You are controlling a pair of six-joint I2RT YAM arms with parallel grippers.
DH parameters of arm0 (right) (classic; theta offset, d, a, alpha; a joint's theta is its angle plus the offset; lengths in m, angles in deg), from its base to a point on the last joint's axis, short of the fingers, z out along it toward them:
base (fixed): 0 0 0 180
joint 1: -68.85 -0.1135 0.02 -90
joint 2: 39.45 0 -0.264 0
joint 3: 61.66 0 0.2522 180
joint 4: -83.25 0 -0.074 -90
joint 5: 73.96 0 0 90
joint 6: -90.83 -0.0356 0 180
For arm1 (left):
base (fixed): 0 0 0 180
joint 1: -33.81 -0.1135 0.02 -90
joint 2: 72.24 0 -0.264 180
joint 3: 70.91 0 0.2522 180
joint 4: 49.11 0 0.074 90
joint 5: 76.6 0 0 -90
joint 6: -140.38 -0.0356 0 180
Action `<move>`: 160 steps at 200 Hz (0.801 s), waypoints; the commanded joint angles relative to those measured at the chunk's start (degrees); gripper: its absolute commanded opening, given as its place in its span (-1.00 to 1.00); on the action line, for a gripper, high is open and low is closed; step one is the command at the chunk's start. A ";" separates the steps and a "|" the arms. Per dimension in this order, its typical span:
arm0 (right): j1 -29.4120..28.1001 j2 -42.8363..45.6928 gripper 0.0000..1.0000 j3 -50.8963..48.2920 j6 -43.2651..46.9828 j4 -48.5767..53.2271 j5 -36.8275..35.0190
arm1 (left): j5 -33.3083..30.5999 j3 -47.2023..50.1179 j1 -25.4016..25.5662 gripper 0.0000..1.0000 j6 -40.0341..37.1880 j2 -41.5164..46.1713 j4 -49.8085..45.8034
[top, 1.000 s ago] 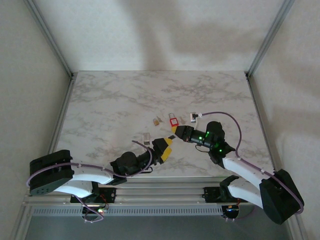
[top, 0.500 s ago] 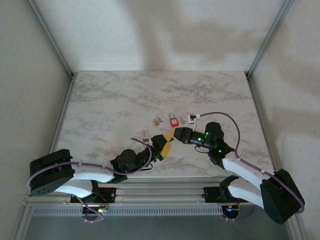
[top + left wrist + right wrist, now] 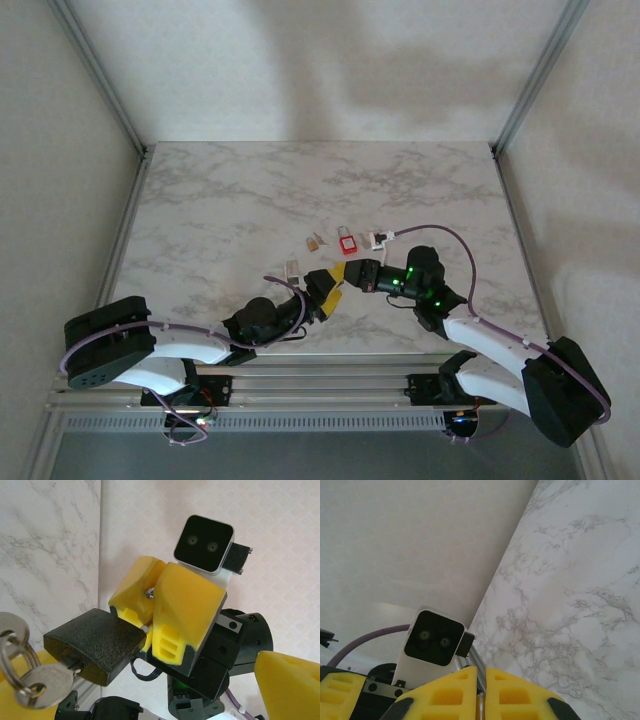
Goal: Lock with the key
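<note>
We see the black padlock [image 3: 95,642] pinched at one end by the right gripper [image 3: 142,622], its yellow fingers pressed together on it. The key [image 3: 47,682] sits in its other end, on a key ring [image 3: 10,640]. The left gripper [image 3: 330,285] meets it tip to tip above the table's [image 3: 200,200] near middle, with its fingers [image 3: 292,680] spread wide and the key just beside one of them.

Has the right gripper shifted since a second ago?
Yes. The right gripper has drawn away from the red padlock, toward the table's near edge and the left gripper.
</note>
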 commanded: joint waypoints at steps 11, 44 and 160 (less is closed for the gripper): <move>-1.03 0.53 -1.00 2.00 1.78 -1.61 0.99 | 0.43 -1.17 -0.76 0.84 -0.17 0.79 1.65; -1.54 0.72 -1.00 2.18 2.29 -1.34 1.25 | 0.01 -1.01 -0.83 0.74 -0.78 1.92 0.49; -1.76 0.83 -1.00 1.97 1.97 -1.69 0.63 | -2.47 1.97 -0.81 0.36 -2.12 7.54 -2.03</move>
